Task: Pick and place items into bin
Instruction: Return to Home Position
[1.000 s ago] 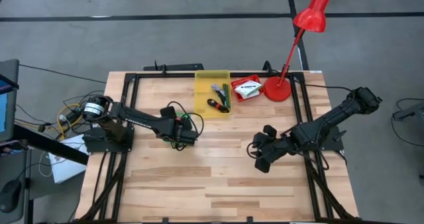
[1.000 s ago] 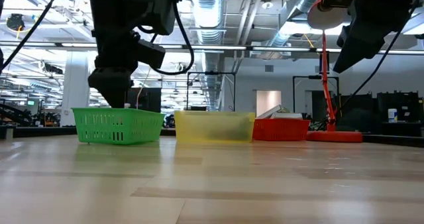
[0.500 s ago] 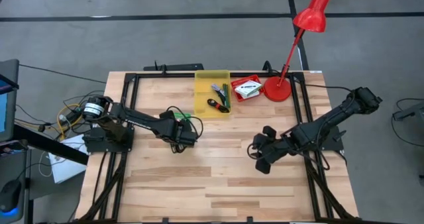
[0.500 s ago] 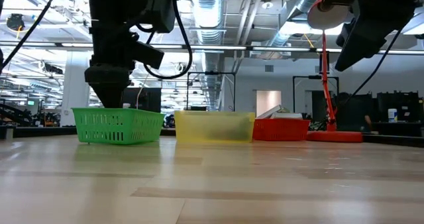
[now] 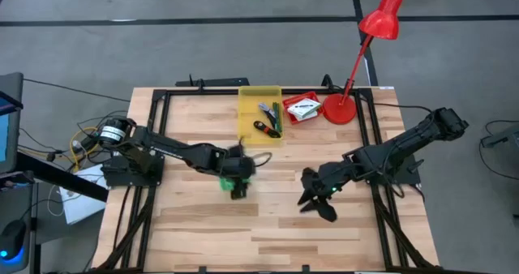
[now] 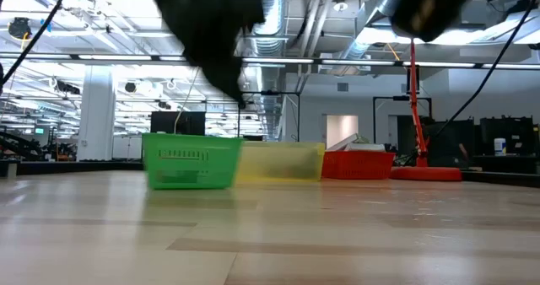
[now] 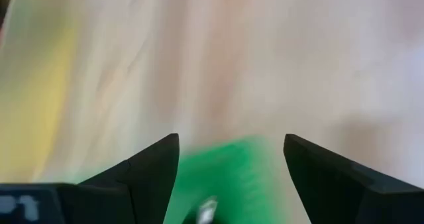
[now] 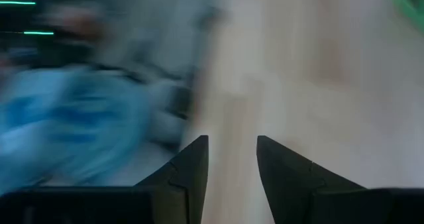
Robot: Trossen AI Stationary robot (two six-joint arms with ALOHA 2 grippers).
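The left gripper (image 5: 237, 185) holds the green plastic mesh basket (image 6: 192, 160) by the rim at mid-table, fingers part open; the translucent yellow plastic bin (image 5: 246, 104) holds slim pen-like tools (image 5: 269, 117); the small red tray (image 5: 292, 118) beside it carries flat white packets (image 5: 303, 107); the right gripper (image 5: 318, 203), fingers slightly parted and empty, hovers over bare wood.

Slim black jointed arms (image 5: 174, 150)

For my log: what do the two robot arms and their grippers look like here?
The left arm and the right arm are slim, dark, jointed links on black bases. The left gripper and the right gripper each end in two dark wedge-shaped fingers. Pale print marks the left wrist housing; yellow and white cables lie by the left base.
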